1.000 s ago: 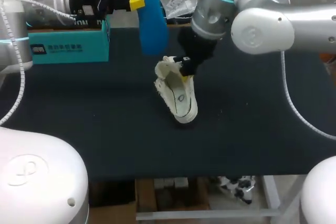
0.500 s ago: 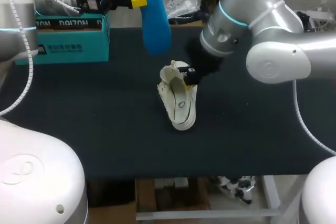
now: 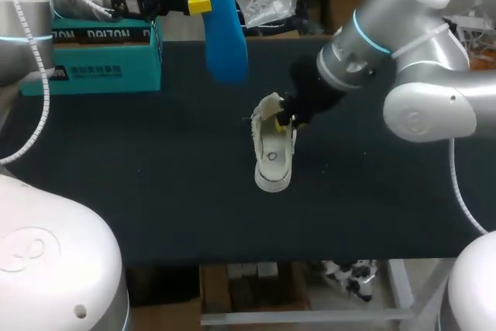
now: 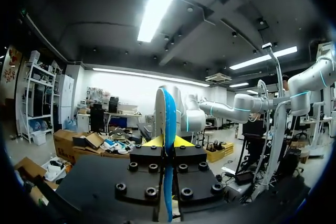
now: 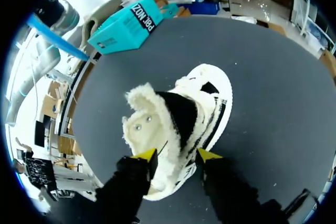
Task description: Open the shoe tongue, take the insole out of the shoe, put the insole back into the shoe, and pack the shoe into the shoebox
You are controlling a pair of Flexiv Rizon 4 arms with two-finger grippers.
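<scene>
The dark table (image 3: 155, 191) has wide free room on the near side and the right. The teal shoebox (image 3: 101, 63) stands at its far left edge. The shoe (image 3: 273, 153), soft, fluffy and surely light, lies in the middle, with the right gripper (image 3: 285, 119) opening to let go of its far end, probably the heel rim. The blue insole (image 3: 225, 29), thin and bendy, hangs above the table, pinched at its top by the left gripper (image 3: 200, 5).

The head camera sits high behind the robot, looking down over the table (image 3: 155, 191). The left wrist camera faces level along its claw (image 4: 167, 142) — the blue insole (image 4: 169, 111) edge-on, very near. The right wrist camera looks steeply down, close on the shoe (image 5: 173, 114) — shared with the head view, like the teal shoebox (image 5: 126, 24).
</scene>
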